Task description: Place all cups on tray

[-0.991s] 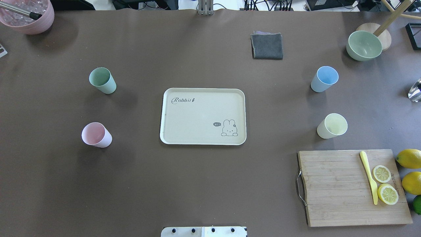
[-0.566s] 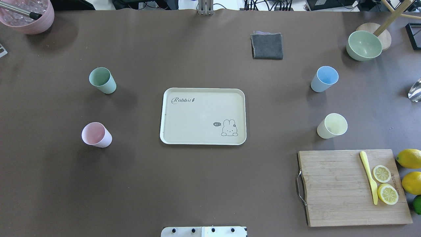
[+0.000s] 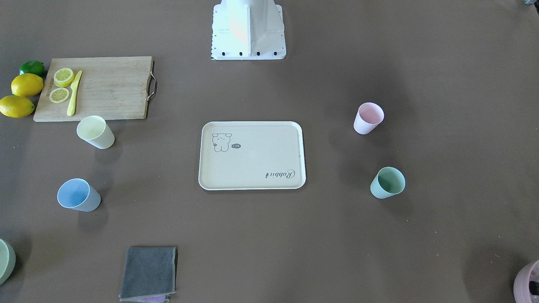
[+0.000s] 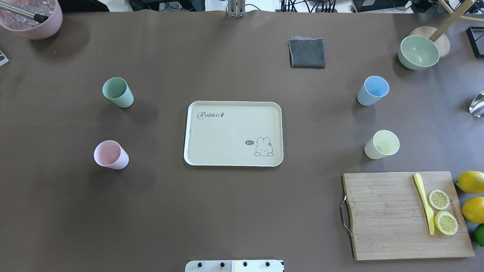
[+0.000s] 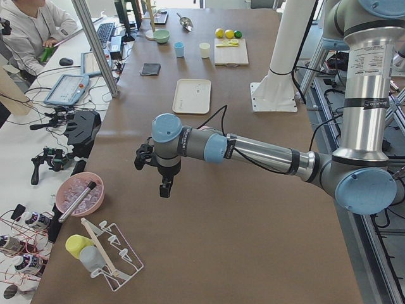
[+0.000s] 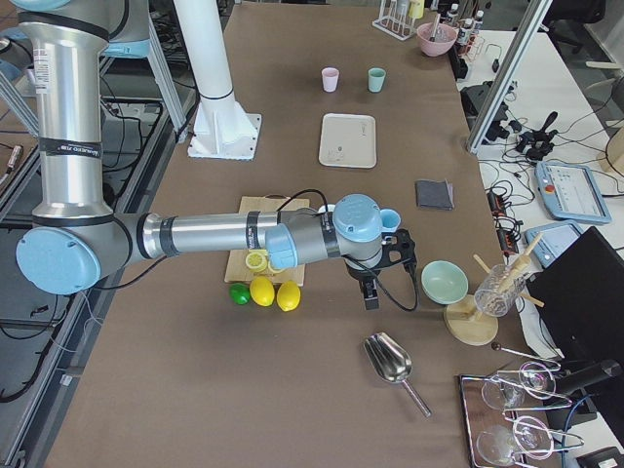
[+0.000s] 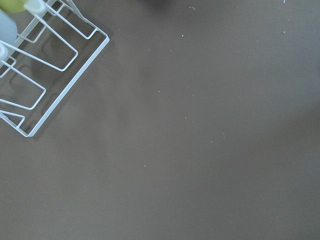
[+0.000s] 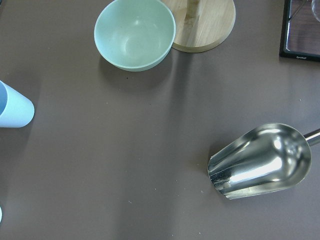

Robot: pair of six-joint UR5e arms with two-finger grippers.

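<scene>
The beige tray (image 4: pixel 227 132) lies mid-table with nothing on it. Four cups stand upright on the table around it. The mint green cup (image 4: pixel 118 92) and the pink cup (image 4: pixel 110 154) are to its left. The light blue cup (image 4: pixel 373 90) and the pale yellow cup (image 4: pixel 382 144) are to its right. My left gripper (image 5: pixel 163 187) hangs over the table's left part, far from the cups. My right gripper (image 6: pixel 370 297) hangs over the right part, with the light blue cup (image 8: pixel 12 107) at its wrist view's left edge. I cannot tell whether either gripper is open or shut.
A wooden cutting board (image 4: pixel 385 215) with a knife and lemon slices sits front right, with lemons beside it. A sage bowl (image 4: pixel 418 52), a grey cloth (image 4: pixel 307 53), a metal scoop (image 8: pixel 260 161), a pink pot (image 4: pixel 32 19) and a wire rack (image 7: pixel 45 60) stand around the edges.
</scene>
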